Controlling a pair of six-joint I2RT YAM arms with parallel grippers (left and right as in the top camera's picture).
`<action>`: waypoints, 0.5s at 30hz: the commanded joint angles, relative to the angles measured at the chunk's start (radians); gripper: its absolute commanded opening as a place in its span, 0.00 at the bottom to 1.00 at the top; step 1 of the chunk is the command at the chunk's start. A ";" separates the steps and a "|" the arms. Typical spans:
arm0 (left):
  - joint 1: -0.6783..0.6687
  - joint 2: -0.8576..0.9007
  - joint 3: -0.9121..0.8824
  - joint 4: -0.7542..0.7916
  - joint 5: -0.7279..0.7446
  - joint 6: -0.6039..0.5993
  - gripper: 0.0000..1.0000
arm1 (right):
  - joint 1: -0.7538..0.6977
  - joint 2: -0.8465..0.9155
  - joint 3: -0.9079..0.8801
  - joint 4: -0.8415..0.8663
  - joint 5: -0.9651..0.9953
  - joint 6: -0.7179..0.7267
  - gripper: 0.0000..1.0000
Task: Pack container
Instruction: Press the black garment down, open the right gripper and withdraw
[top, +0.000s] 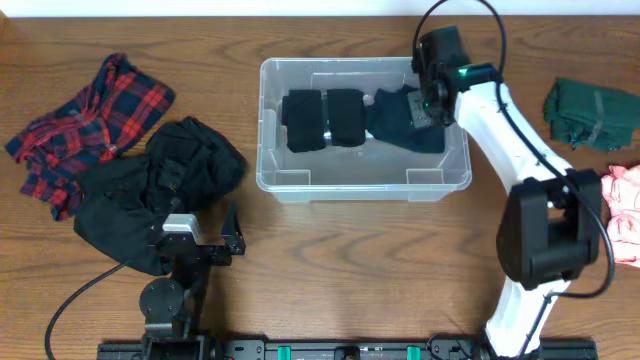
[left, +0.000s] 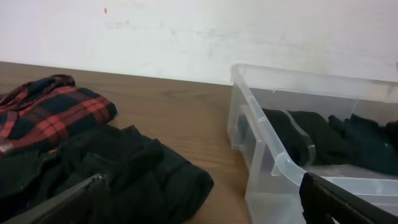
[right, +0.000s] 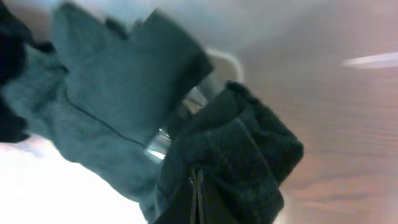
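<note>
**Overhead view.** Even, diffuse light falls from above. The brown wooden table (top: 350, 280) is uniformly bright, with only soft, short shadows beside the clear, colourless plastic rectangular container (top: 360, 186), whose rim carries faint highlights. The crumpled black garment (top: 160, 190) is underexposed and its folds are barely resolved.

**Left wrist view.** Moderately sharp. The pale wall (left: 186, 37) is bright and slightly washed out. The dark fingers (left: 339, 202) of the left gripper (left: 202, 183) are out of focus at the lower edge.

**Right wrist view.** Strongly blurred in the background. The near dark teal cloth (right: 106, 118) is fairly sharp, with an overexposed white patch at lower left and a bright streak at upper right.
</note>
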 joint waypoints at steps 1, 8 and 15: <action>0.005 -0.001 -0.017 -0.034 0.018 -0.002 0.98 | -0.006 0.049 -0.011 -0.004 0.022 -0.014 0.01; 0.005 -0.001 -0.017 -0.034 0.018 -0.002 0.98 | -0.002 0.059 -0.011 0.045 0.021 -0.014 0.01; 0.005 -0.001 -0.017 -0.034 0.018 -0.002 0.98 | 0.008 0.043 0.089 -0.014 0.006 -0.014 0.11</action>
